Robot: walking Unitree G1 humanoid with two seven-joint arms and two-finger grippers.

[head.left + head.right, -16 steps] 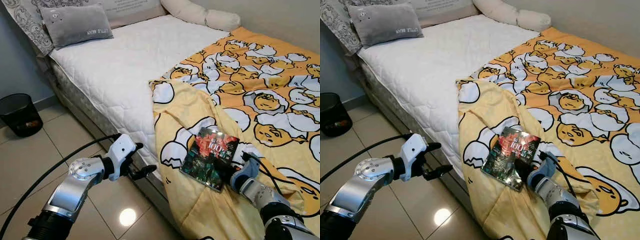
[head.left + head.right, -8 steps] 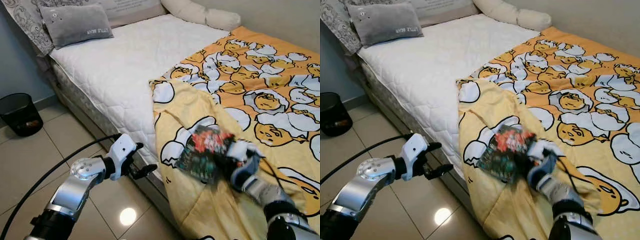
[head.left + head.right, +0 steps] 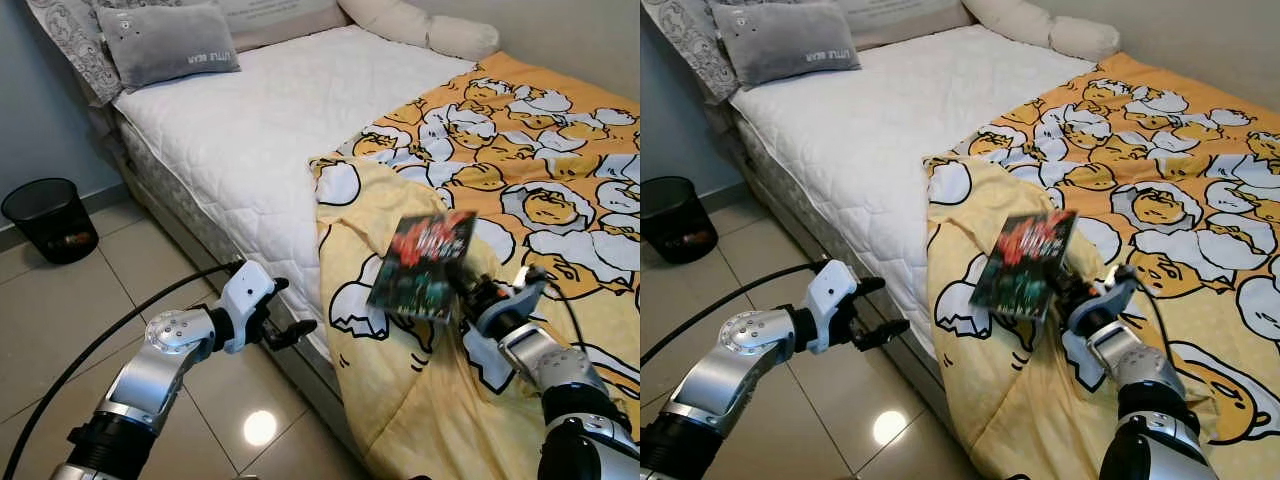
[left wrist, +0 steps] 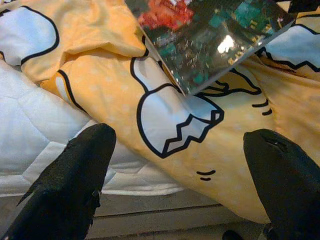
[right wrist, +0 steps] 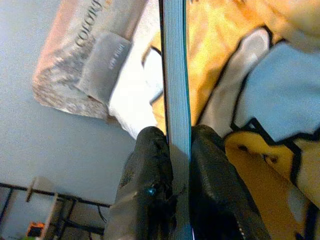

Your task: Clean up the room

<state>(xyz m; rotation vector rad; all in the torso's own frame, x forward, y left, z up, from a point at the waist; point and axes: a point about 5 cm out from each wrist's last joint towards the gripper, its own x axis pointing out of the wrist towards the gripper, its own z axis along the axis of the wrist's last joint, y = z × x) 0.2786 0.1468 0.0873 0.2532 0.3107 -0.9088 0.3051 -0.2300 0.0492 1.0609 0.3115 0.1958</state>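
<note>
Left eye view: the book (image 3: 422, 266) is lifted clear of the yellow blanket (image 3: 520, 180), tilted, cover facing the camera, its lower right edge pinched by the right gripper (image 3: 478, 296).
Left gripper (image 3: 291, 320): held out over the tiled floor (image 3: 60, 310) beside the bed (image 3: 280, 120), fingers spread, nothing between them.
Bin (image 3: 52, 220): black, on the floor near the head of the bed, well apart from both arms.
Pillow (image 3: 170, 42): grey, at the head of the white mattress.

Right eye view: same scene; the book (image 3: 1024, 265) hangs above the rumpled blanket fold at the bed's edge.

Left wrist view: two black fingers (image 4: 70, 185) wide apart, bare; beyond them blanket and mattress edge, with the book's glossy cover (image 4: 210, 40) above.

Right wrist view: both fingers (image 5: 150, 180) closed tight on the book's page edge (image 5: 176, 100), one on each side; pillow and wall blurred behind.
</note>
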